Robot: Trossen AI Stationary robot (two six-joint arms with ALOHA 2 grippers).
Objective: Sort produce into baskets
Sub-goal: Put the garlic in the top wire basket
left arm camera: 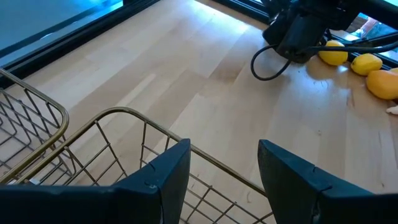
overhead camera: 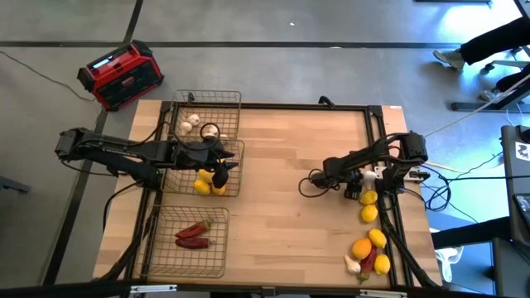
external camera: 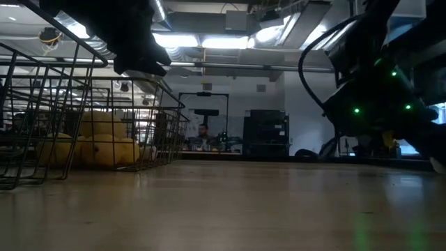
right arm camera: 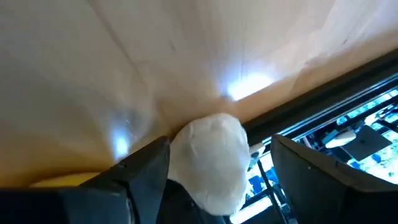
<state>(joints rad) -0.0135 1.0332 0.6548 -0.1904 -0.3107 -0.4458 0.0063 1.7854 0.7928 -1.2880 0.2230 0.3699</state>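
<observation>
Three wire baskets stand along the table's left side. The far basket holds garlic, the middle one lemons, the near one red chili peppers. My left gripper hangs open over the middle basket's rim, nothing between its fingers. My right gripper stands open near the table's right edge, pointing steeply down. A white garlic bulb lies between its fingers, and a yellow lemon is just beside it. More lemons, an orange citrus and a garlic bulb lie at the near right. My right gripper comes at the garlic bulb from above, slanting, with one finger on each side. The bulb sits close against one finger, and I cannot tell whether they touch. A gap shows between the bulb and the other finger.
A red-and-black box sits on the floor beyond the table's far left corner. Cables loop by the right arm. The middle of the wooden table is bare. A person's legs show at the far right.
</observation>
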